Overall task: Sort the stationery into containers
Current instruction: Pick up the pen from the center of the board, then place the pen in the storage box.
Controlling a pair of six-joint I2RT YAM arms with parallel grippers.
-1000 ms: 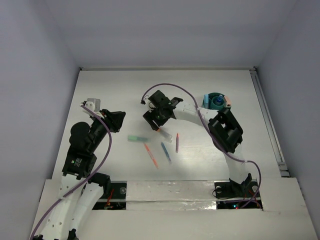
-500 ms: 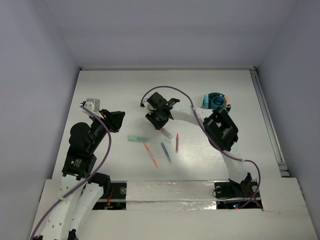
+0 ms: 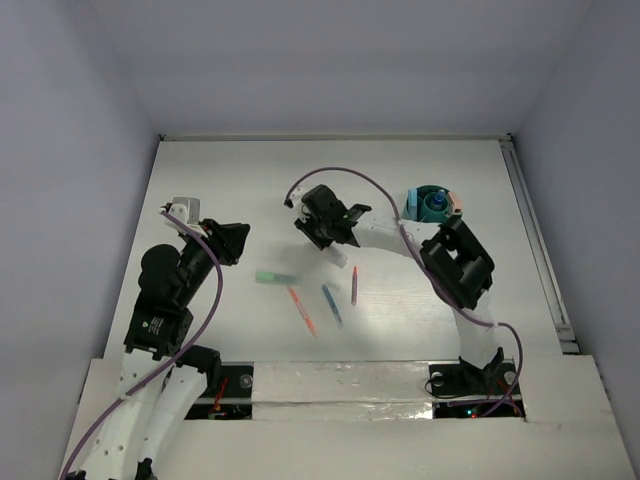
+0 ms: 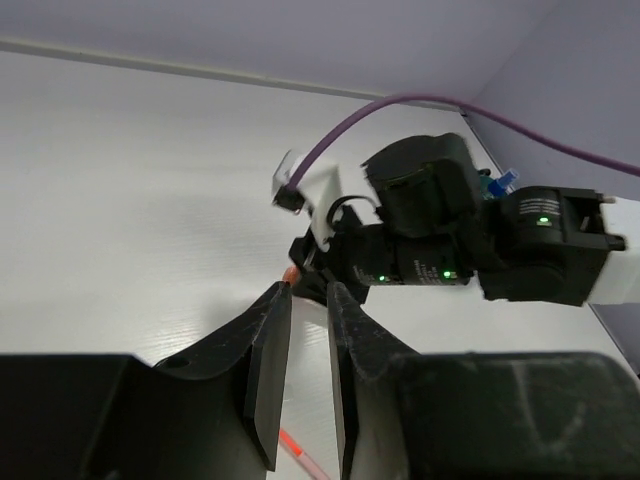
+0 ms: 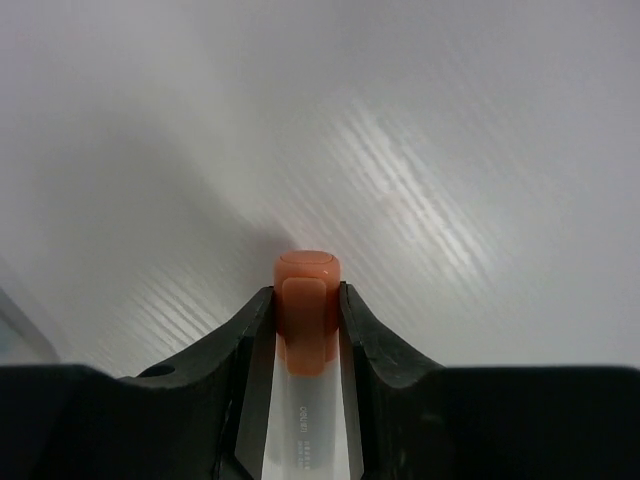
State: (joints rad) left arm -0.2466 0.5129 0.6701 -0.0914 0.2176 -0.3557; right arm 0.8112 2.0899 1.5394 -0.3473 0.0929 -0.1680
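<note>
Our right hand [image 5: 305, 292] is clamped on the orange marker [image 5: 306, 330], lifted over mid-worktop and bound, we judge, for the teal cup [image 3: 418, 196] near the far right corner. The green marker [image 3: 275, 277], orange pen [image 3: 302, 310], blue pen [image 3: 331, 303] and purple crayon [image 3: 354, 285] wait unsorted nearer the front edge. Our left hand [image 4: 309, 290] is barely parted and empty.

Two markers [image 3: 275, 277] [image 5: 306, 290], two pens [image 3: 302, 310] [image 3: 331, 303], crayon [image 3: 354, 285], cup [image 3: 418, 197]

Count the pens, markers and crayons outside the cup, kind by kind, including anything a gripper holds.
Green marker: 1
Orange pen: 1
Blue pen: 1
Purple crayon: 1
Orange-capped marker, clamped in the right gripper: 1
Total: 5
</note>
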